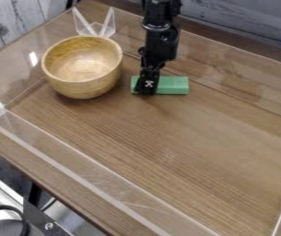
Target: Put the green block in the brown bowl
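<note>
A smooth, faintly glossy wooden surface is shown by the table (pixel 168 157), and pale wood is seen in the smooth-walled round bowl (pixel 81 66).
</note>
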### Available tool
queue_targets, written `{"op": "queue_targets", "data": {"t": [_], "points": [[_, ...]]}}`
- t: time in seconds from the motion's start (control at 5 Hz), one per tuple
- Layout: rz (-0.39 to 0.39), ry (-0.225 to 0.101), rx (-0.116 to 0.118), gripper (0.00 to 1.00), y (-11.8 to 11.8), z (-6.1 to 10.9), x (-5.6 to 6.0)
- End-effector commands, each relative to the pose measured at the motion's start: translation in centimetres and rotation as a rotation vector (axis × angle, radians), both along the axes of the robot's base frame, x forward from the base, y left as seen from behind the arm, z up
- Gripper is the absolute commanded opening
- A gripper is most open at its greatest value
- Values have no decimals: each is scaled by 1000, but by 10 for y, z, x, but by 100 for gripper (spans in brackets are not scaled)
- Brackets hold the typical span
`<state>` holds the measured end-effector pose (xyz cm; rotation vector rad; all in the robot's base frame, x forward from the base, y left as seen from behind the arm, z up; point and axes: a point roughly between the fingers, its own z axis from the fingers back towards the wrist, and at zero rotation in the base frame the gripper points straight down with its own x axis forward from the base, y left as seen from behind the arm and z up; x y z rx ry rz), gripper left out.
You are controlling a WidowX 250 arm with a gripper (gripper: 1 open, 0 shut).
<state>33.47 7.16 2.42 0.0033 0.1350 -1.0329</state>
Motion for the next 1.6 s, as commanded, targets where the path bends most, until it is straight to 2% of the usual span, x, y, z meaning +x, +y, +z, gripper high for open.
{"op": "queue_targets", "data": {"t": [0.0,0.2,0.6,0.8,1.0,1.2,1.4], "points": [[6,-91,20,0,1,20,12],[22,-99,23,0,1,16,10],[38,-103,24,0,0,34,11],[73,-93,25,0,-1,37,14],[117,-85,38,0,-2,48,18],[117,-75,41,0,-1,62,22],[118,-77,55,0,2,84,23]]}}
